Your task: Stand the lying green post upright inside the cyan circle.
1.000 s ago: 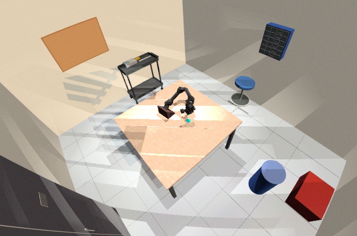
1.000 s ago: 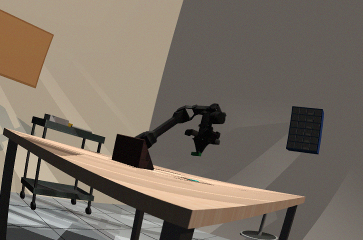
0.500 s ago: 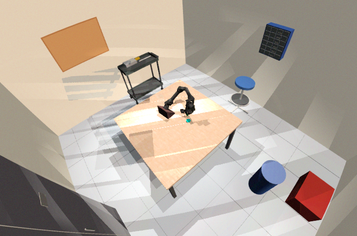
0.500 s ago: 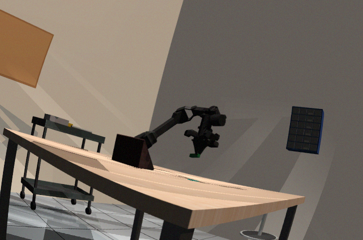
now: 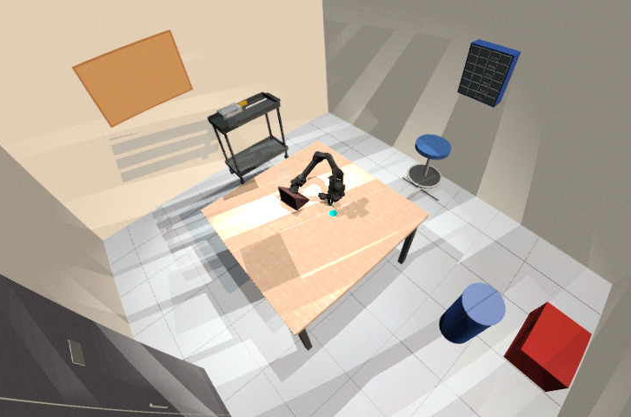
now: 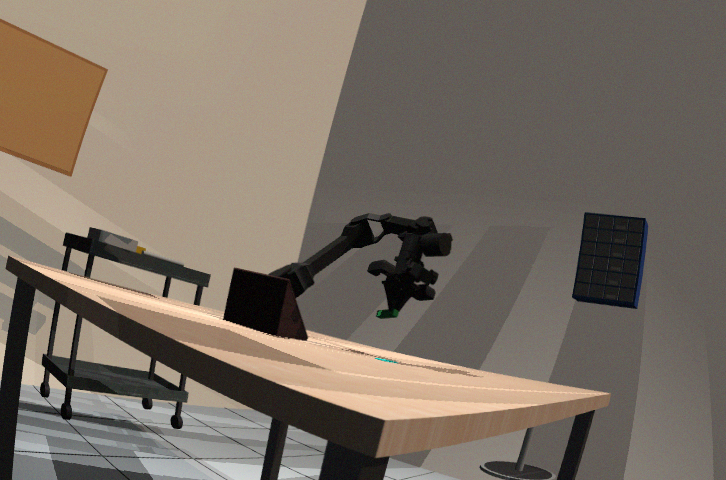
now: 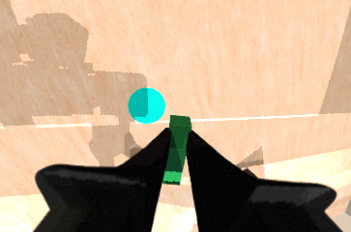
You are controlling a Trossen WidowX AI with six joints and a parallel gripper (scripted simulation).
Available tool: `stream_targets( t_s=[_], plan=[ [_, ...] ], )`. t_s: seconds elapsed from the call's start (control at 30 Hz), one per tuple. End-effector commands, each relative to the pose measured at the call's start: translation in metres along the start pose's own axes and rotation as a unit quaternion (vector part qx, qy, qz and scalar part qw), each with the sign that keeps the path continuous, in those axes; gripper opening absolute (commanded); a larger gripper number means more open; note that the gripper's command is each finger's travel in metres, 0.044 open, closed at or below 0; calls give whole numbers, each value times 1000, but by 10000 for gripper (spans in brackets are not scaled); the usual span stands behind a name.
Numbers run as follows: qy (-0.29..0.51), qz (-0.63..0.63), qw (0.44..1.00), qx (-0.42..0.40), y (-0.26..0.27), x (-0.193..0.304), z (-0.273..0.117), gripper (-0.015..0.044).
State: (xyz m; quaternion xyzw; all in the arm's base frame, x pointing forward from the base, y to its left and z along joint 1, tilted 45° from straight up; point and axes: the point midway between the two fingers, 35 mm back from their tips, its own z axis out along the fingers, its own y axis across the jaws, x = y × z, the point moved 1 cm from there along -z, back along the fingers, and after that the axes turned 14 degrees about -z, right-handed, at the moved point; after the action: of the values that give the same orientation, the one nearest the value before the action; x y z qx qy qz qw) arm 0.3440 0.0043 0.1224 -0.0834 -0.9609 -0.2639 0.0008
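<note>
Over the wooden table [image 5: 326,265], in the top view, the dark arm [image 5: 321,164] reached out from its brown base block [image 5: 292,197] and bent down so that the gripper [image 5: 328,199] hung above the tabletop. A speck of green showed at its tip, just beside the cyan circle [image 5: 332,213], which lay on the wood a little nearer the camera. A black cart [image 5: 249,132], a blue stool [image 5: 430,157], a blue cylinder [image 5: 471,312] and a red box [image 5: 547,347] stood on the tiled floor around the table.

In the exterior view, the gripper [image 6: 391,308] pointed down and slightly sideways, well clear of the table [image 6: 341,396]. The green post [image 6: 386,312] sat at its tip, tilted, in the air. The cyan circle [image 6: 385,360] appeared as a thin streak on the wood below it.

In the wrist view, the 2 black fingers were clamped on the green post [image 7: 178,145], which ran lengthwise between them with its far end poking past the tips. The cyan circle [image 7: 146,105] lay on the table just left of that far end, partly under the arm's shadow.
</note>
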Motion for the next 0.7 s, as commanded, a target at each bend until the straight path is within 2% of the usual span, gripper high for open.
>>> stream_targets(
  t_s=[0.0, 0.67],
  plan=[
    [-9, -1, 1000, 12, 0, 2, 1, 23],
    [-51, -9, 997, 62, -1, 2, 8, 23]
  ],
)
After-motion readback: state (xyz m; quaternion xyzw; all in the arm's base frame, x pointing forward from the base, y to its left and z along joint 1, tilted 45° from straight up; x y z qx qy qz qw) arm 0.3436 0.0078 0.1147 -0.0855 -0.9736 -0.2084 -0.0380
